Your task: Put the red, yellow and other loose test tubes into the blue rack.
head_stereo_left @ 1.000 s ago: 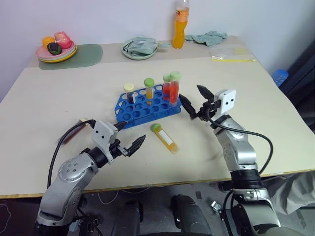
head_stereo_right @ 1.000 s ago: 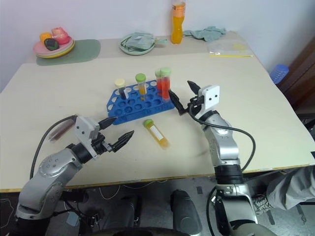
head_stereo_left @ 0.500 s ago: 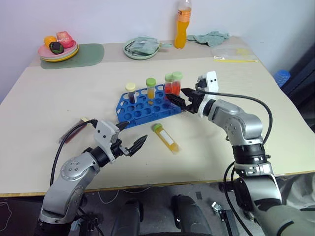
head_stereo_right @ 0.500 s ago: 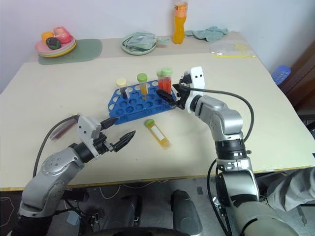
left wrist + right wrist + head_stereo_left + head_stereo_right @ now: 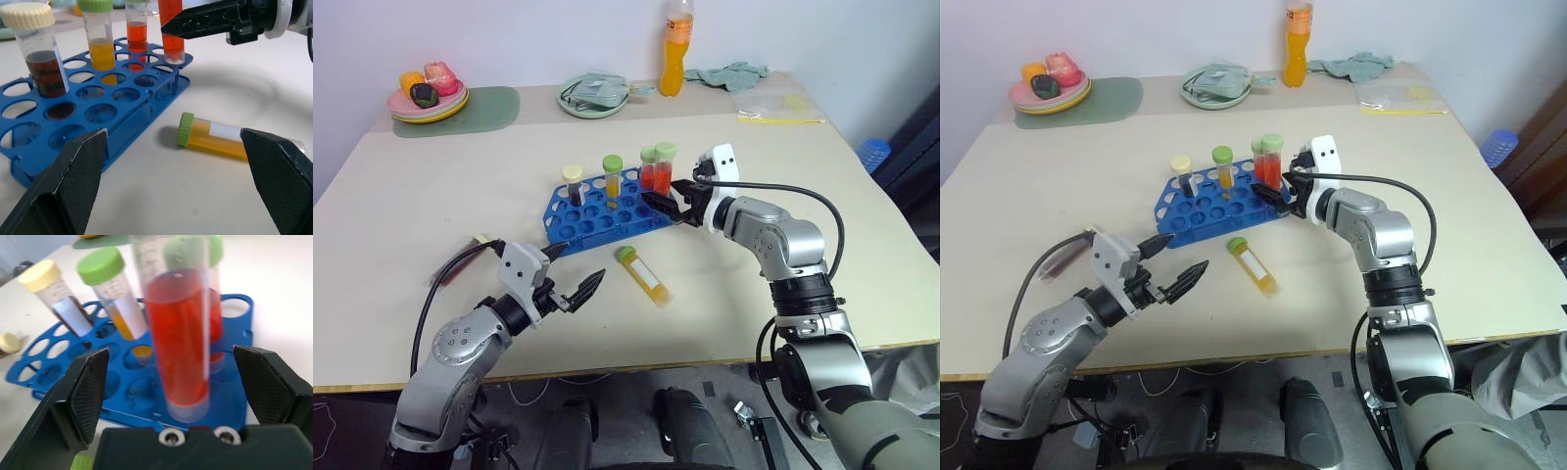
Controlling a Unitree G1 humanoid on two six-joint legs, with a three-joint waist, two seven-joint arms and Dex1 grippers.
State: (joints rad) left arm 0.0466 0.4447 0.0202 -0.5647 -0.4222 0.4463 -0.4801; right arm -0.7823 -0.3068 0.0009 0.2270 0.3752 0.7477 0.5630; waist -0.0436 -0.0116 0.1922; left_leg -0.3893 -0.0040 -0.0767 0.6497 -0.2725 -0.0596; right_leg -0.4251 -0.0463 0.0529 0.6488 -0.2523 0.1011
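One yellow tube [image 5: 643, 273] lies on its side on the table [image 5: 431, 196], just in front of the rack [image 5: 603, 210], cap toward it; four tubes stand in the rack. The right gripper [image 5: 674, 199] has wide jaws, empty, either side of a red tube [image 5: 182, 342] at the rack's end. The left gripper [image 5: 574, 274] is wide and empty, near the lying tube. Judged light, rigid, smooth plastic that may roll; best pinched across the barrel near the ribbed cap.

Right gripper [image 5: 674, 202] now nearer the blue rack [image 5: 603, 211], around red tube [image 5: 180, 340].
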